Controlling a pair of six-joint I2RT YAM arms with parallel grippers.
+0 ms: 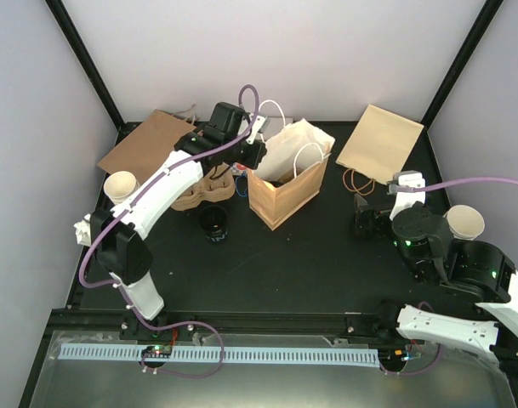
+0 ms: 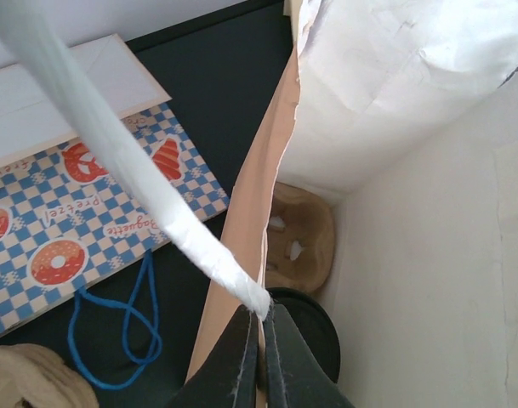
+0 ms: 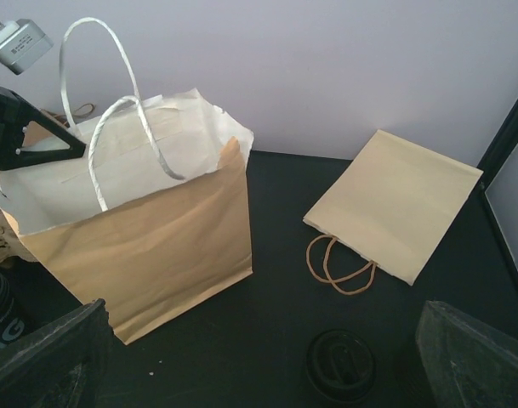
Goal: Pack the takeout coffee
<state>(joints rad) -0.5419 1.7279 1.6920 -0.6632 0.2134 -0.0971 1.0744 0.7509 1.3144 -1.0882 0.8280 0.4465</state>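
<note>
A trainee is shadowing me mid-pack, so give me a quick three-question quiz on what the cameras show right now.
1. True or false: the left gripper is shut on the white handle of the standing bag.
2. The black cup seen from above stands: A) inside the bag; B) on the table beside the cardboard tray; C) in the tray.
3. Fill in: the right gripper is ____.
Key: 1 true; 2 B; 3 open.

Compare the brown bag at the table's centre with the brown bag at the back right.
The centre bag stands open; the back-right bag lies flat and folded. The centre bag has white handles; the back-right bag, brown handles. Both are brown paper.
</note>
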